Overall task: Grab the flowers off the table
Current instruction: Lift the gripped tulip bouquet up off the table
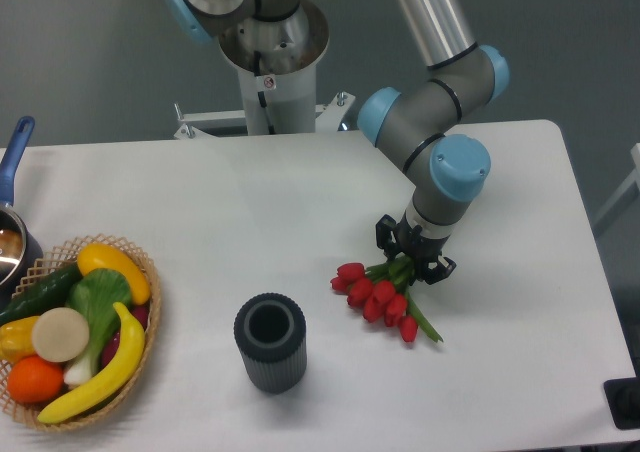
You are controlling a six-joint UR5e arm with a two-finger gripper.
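The flowers, a small bunch of red tulips with green stems and leaves, lie on the white table right of the middle. My gripper points down over the stem end of the bunch. Its black fingers are closed around the green stems. The red heads point left and down toward the front edge, and one green leaf sticks out to the lower right. I cannot tell whether the bunch still rests on the table.
A dark grey ribbed cylinder cup stands upright left of the flowers. A woven basket of fruit and vegetables sits at the front left. A pot with a blue handle is at the left edge.
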